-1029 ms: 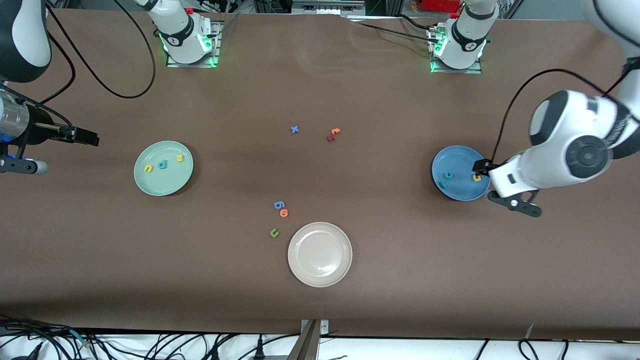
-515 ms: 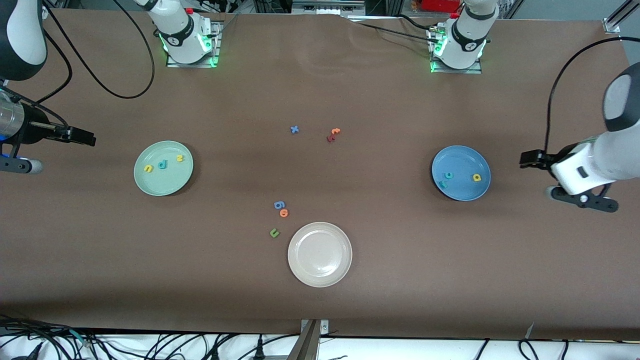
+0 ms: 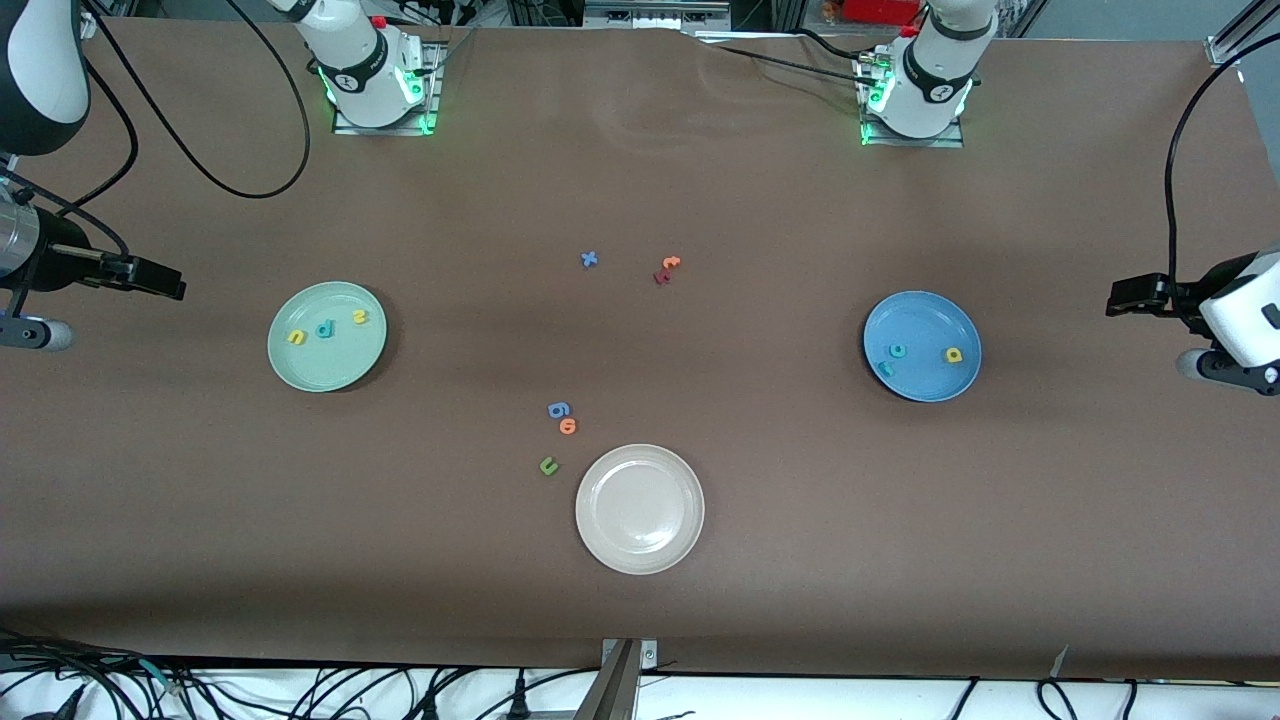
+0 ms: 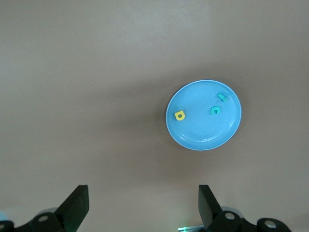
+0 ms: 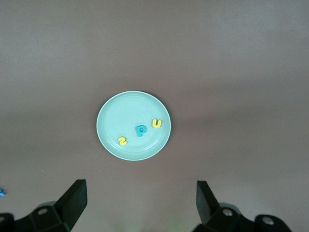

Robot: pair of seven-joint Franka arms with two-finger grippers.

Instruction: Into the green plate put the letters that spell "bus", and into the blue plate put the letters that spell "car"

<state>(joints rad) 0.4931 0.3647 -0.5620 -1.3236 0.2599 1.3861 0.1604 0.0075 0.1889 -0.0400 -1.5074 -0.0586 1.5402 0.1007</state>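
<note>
The green plate (image 3: pixel 340 365) holds a yellow u (image 3: pixel 296 337), a teal p (image 3: pixel 324 329) and a yellow 2 (image 3: pixel 360 317). The blue plate (image 3: pixel 925 320) holds a teal c (image 3: pixel 898 350), a teal r (image 3: pixel 885 368) and a yellow a (image 3: pixel 953 354). My left gripper (image 3: pixel 1120 300) hangs open and empty over bare table at the left arm's end, apart from the blue plate (image 4: pixel 200 130). My right gripper (image 3: pixel 170 285) hangs open and empty over the table at the right arm's end, apart from the green plate (image 5: pixel 130 111).
An off-white plate (image 3: pixel 640 510) sits empty near the front camera. Beside it lie a dark green u (image 3: pixel 548 465), an orange o (image 3: pixel 568 427) and a blue letter (image 3: pixel 558 409). Mid-table lie a blue x (image 3: pixel 589 259) and orange and red letters (image 3: pixel 666 268).
My left arm has drawn away from the blue plate toward its end of the table. The right gripper has drifted slightly toward its own end. The letters have not moved.
</note>
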